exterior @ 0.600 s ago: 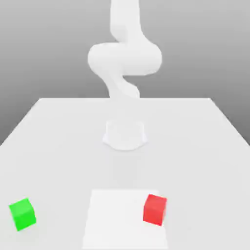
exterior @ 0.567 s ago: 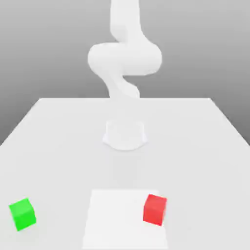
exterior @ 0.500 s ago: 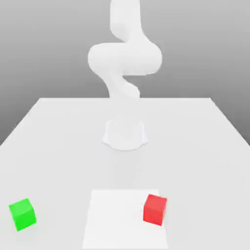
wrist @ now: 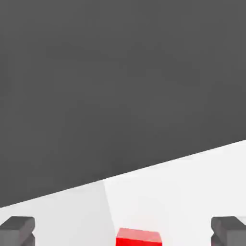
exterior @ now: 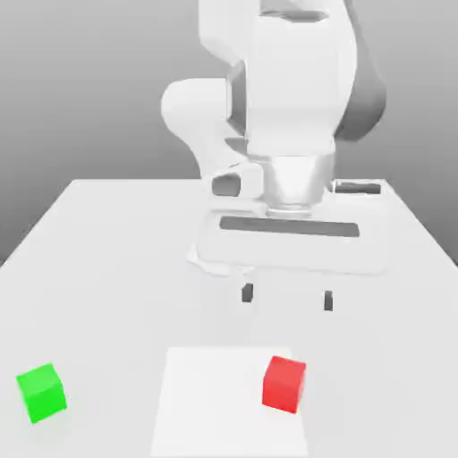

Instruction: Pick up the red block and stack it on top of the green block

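Note:
The red block point(exterior: 284, 384) is a small matte cube resting on a paler square patch point(exterior: 215, 402) at the table's front, toward the exterior view's right. The green block point(exterior: 41, 392) sits on the table at the front, on the exterior view's left. My gripper point(exterior: 287, 297) hangs open above the table, behind and above the red block, with its two dark fingertips point(exterior: 247, 292) spread wide and nothing between them. In the hand view the red block point(wrist: 138, 237) lies between the two fingertips point(wrist: 17, 230).
The white table point(exterior: 116, 268) is a wide flat surface with edges at both sides and the back. The arm's round base point(exterior: 210, 246) stands at the table's middle, behind the hand.
The arm's hand and fingers have come into the exterior view, now hanging over the table behind the red block. Both blocks stay where they were.

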